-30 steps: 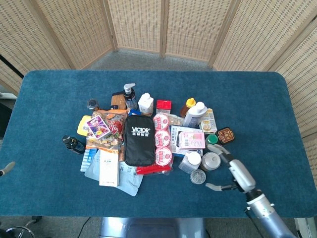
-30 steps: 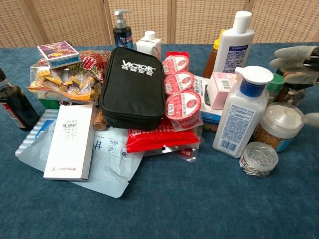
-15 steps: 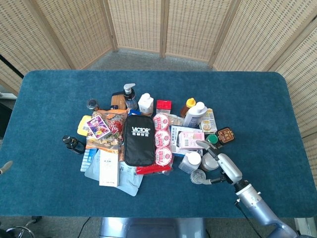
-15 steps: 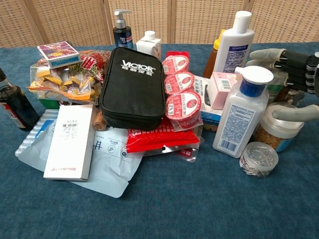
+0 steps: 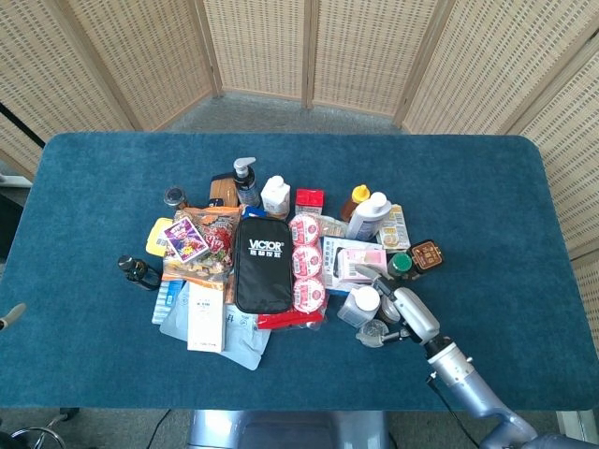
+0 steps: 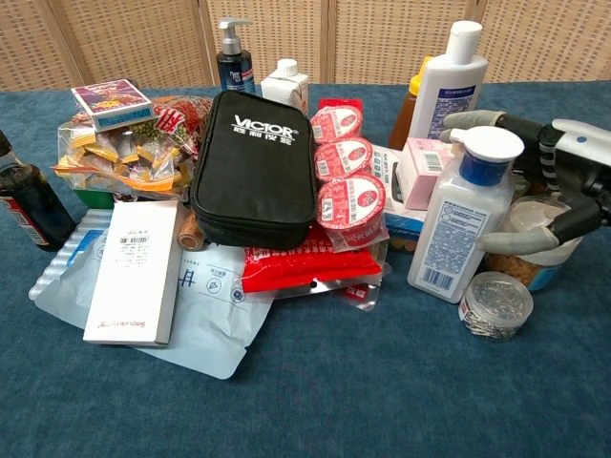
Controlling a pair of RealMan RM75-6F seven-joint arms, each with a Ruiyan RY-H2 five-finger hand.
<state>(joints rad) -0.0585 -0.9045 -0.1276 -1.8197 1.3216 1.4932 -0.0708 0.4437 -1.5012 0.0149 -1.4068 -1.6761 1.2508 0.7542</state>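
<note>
My right hand point(image 5: 413, 315) reaches in from the lower right, over a clear jar point(image 6: 533, 254) of brown granules with a white lid. In the chest view the right hand point(image 6: 558, 176) has its fingers point(image 6: 477, 118) stretched above the jar and its thumb point(image 6: 520, 239) across the jar's front. Its fingers are apart and the jar stands on the table. A white bottle with a blue collar point(image 6: 465, 215) stands just left of the jar. A small round tin point(image 6: 495, 303) lies in front. Only a grey tip of my left hand point(image 5: 11, 315) shows at the left edge.
A black VICTOR case point(image 5: 263, 264) lies in the middle of the pile, with snack cups point(image 5: 307, 260) to the right and a white box point(image 5: 206, 316), a snack bag point(image 5: 201, 248) and a dark bottle point(image 5: 138, 272) to the left. A tall white bottle point(image 6: 451, 86) stands behind the hand.
My right hand has moved left and in toward the pile, from beside the jar to over it, with the thumb now in front of the jar.
</note>
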